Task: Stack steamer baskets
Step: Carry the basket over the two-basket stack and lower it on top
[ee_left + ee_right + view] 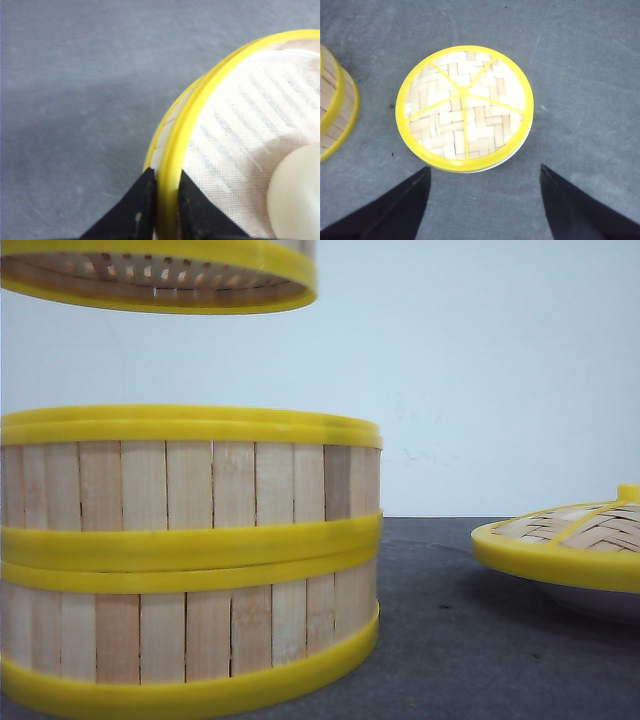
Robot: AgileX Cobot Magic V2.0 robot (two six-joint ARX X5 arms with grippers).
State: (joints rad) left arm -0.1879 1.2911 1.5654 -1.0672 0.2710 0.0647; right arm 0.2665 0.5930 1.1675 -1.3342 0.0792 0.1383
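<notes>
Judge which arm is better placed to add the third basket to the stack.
Left: its gripper pinches the raised basket's rim above the two-basket stack. The right gripper hangs open over the lid.

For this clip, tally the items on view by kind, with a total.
Round steamer baskets with pale wooden slats and yellow rims: 3, two stacked, one held above
Flat woven-bamboo lid with yellow rim: 1
White ball-shaped item in the held basket: 1
Total: 5

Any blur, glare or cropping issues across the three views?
Front view: sharp, but the lifted basket and the two-basket stack are cropped by the frame. Left wrist view: soft, the rim in the left pincer blurs, the white object washes out. Right wrist view: crisp woven lid, even light.
</notes>
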